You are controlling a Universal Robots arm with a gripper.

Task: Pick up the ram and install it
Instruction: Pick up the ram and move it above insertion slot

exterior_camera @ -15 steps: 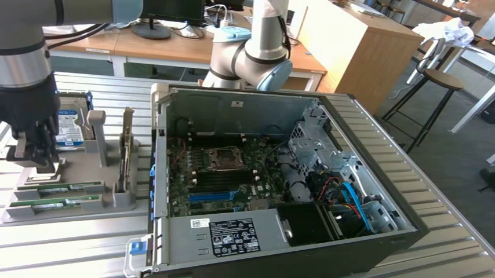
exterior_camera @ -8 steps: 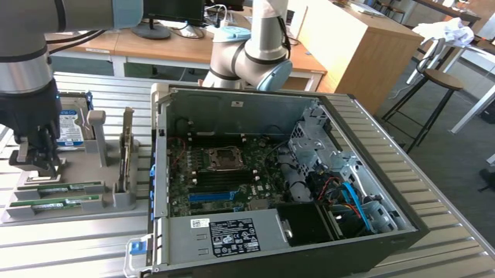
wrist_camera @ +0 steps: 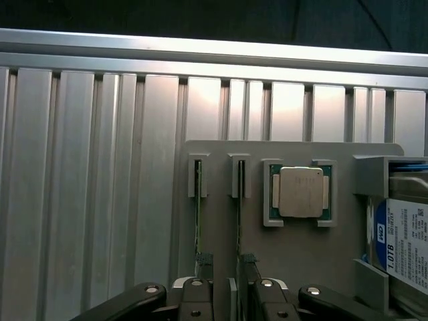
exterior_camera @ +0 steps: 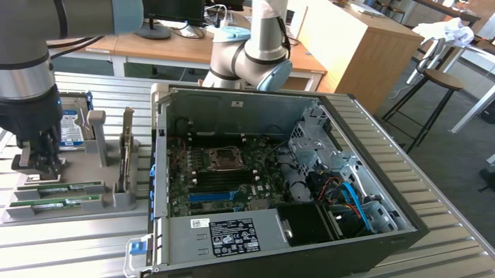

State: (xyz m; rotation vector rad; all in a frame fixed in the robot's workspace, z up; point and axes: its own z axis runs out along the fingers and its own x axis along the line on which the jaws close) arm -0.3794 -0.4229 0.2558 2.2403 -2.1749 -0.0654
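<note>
an open computer case [exterior_camera: 309, 174] sits well aside from the robot's gripper [exterior_camera: 36, 167], which hangs with jaws apart over a grey parts tray [wrist_camera: 301, 262]. the ram [wrist_camera: 238, 214] stands on edge in its tray slot between the parted fingers [wrist_camera: 204, 259] (its twin [wrist_camera: 198, 221] just outside them), a processor chip [wrist_camera: 300, 192] close by.

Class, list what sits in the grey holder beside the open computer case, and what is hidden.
Two ram sticks, a processor, a hard drive and an upright card. The gripper covers one end of the sticks.
</note>
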